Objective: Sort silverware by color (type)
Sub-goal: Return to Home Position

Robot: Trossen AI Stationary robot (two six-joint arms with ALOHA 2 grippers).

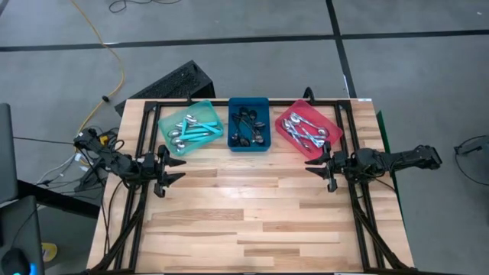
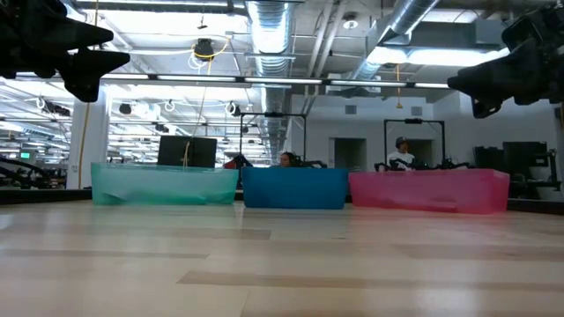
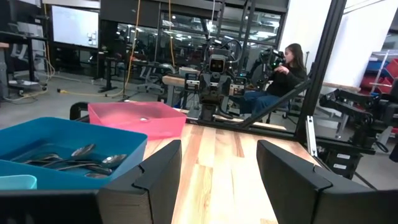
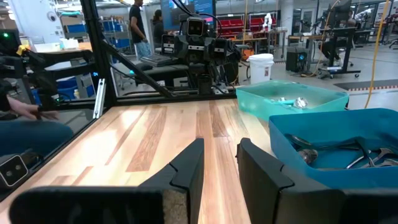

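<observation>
Viewing the table [image 1: 252, 221] from above, we find the silverware sorted into three trays set side by side along the far edge. We locate the teal-handled spoons [image 1: 189, 130] in the teal tray [image 1: 165, 122] on the left. The black spoons [image 1: 248, 128] lie in the blue tray [image 1: 233, 107] at the centre, and the all-silver spoons [image 1: 307, 131] lie in the red tray [image 1: 284, 113] on the right. We see the left gripper [image 1: 177, 169] over the left side of the table, near the teal tray and pointing toward the centre. Its fingers [image 3: 158, 180] are partly open and released, grasping nothing. We see the right gripper [image 1: 319, 169] mirrored over the right side, near the red tray. Its fingers [image 4: 186, 174] are parted by a narrower gap and likewise grasp nothing. From table height, we confirm that both grippers hang well above the boards.
</observation>
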